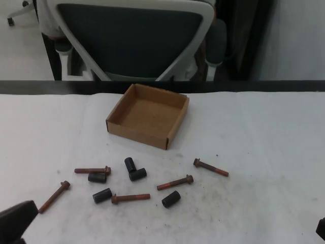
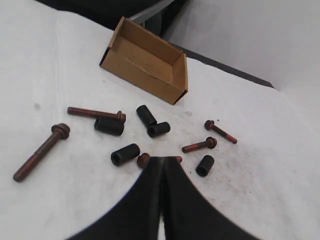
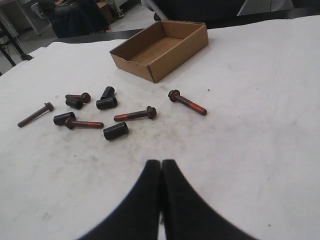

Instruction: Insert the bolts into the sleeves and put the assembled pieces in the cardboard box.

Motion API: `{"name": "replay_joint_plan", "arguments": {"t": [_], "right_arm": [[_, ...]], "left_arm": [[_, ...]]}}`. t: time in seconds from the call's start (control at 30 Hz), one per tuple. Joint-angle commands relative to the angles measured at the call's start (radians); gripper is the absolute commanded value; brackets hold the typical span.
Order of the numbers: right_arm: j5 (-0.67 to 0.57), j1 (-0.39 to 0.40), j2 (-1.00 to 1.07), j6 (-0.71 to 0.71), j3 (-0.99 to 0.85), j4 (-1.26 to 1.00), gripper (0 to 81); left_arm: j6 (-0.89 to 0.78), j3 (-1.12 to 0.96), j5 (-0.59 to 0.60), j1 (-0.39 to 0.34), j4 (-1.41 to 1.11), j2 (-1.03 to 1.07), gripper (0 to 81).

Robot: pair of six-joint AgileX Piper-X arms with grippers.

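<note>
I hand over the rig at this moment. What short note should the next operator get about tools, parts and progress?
Left tool: shut, holding nothing. Right tool: shut, holding nothing.
Five bolts and five sleeves lie loose on the white cloth, between the arms and the cardboard box.
Done: nothing; no bolt is in a sleeve, the box holds no piece.
Left: all five insertions, then placing the pieces in the box.
</note>
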Motion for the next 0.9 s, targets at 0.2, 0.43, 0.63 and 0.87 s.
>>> {"name": "replay_joint_plan", "arguments": {"t": [0.2,0.43,0.63,0.87], "right_arm": [[-0.010,0.000,0.004,-0.002,-0.013,-0.004,0.8],[-0.010,0.000,0.004,-0.002,-0.013,-0.004,0.8],[-0.010,0.000,0.004,-0.002,-0.013,0.036,0.8],[-0.010,0.000,0.004,-0.004,-0.013,0.041,0.8]], "left_arm": [[0.007,-0.062,0.095,-0.005,-0.102,0.240,0.6],[0.038,-0.205,0.104,-0.114,-0.102,0.429,0.6],[0.063,-0.332,-0.052,-0.250,-0.090,0.623,0.6],[0.113,-0.492,-0.145,-0.319,-0.002,0.869,0.6]]}}
